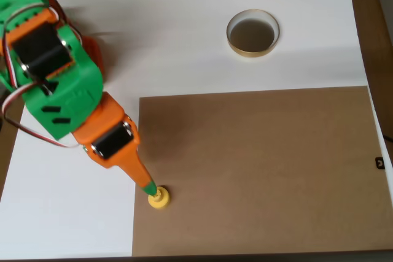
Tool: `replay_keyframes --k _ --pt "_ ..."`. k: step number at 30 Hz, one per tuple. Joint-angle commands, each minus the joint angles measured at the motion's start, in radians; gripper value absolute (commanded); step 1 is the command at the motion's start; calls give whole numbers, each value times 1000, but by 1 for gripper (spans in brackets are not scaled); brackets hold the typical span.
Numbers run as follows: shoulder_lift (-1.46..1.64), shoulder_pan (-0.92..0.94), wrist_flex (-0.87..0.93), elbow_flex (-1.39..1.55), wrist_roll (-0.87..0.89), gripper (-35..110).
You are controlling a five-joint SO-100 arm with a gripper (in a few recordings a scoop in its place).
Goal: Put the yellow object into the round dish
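Yellow object (159, 197) sits on the brown board (258, 170), near its bottom-left corner. Gripper (151, 189) tip is above it; whether the jaws pinch it, cannot tell. Round dish (252, 33) is empty, well apart, toward the tabletop's (153, 29) top edge. Lift, carry and drop all remain.

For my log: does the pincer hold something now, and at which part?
It cannot be told: the pincer tip is above the yellow object, but the jaws are hidden.
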Motion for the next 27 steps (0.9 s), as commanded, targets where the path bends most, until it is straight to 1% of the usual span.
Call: replay_keyframes --k 1,12,27 --pt "-34 -5 25 -89 -9 22" --pt "-219 -60 67 -173 6 23" --pt "-416 -25 31 -236 -6 23"
